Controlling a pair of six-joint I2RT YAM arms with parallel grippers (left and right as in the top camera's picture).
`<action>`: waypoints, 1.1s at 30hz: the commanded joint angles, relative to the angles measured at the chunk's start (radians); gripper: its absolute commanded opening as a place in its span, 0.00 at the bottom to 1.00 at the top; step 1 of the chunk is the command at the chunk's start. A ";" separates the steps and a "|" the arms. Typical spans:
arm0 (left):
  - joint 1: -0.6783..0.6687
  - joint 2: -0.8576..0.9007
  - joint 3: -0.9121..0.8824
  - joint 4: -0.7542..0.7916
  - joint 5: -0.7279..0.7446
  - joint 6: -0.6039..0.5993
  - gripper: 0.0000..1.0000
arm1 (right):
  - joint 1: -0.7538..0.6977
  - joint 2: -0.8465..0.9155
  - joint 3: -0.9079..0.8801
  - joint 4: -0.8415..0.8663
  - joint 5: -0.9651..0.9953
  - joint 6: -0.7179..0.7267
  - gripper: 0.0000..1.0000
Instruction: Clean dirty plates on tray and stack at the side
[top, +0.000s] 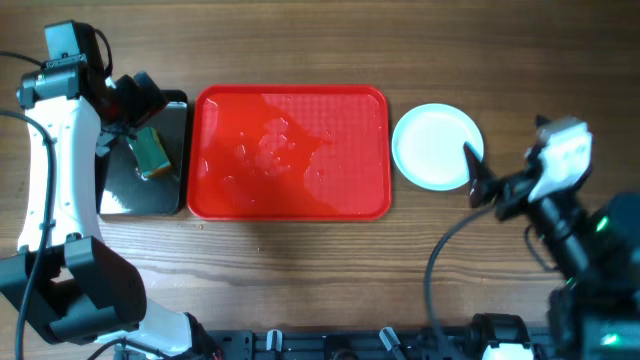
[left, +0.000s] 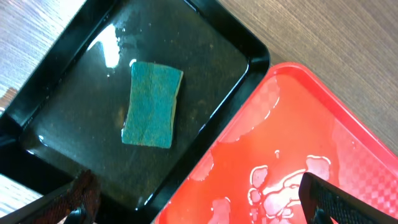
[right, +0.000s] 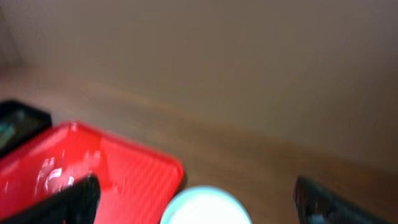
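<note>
Plates (top: 437, 146): likely rigid, wet-slick (chippable); you pinch the rim. Left end effector (left: 199, 202) open, right end effector (right: 199, 202) open

Textured red tray (top: 350, 195), white plate (top: 437, 146), green sponge (left: 151, 104), glossy black tray (left: 74, 74).

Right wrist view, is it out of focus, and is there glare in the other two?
Right wrist view: blurred all over, the red tray and white plate soft-edged. Left wrist view: sharp, with a bright glare patch on the wet black tray. Overhead view: sharp, evenly lit, pale sheen on the wet red tray.
</note>
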 joint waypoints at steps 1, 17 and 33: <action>-0.003 0.001 0.005 -0.002 0.012 0.001 1.00 | 0.050 -0.235 -0.342 0.254 0.045 -0.017 1.00; -0.003 0.001 0.005 -0.002 0.012 0.001 1.00 | 0.094 -0.603 -0.886 0.508 0.134 0.129 1.00; -0.003 0.001 0.005 -0.001 0.012 0.002 1.00 | 0.094 -0.577 -0.885 0.497 0.138 0.129 1.00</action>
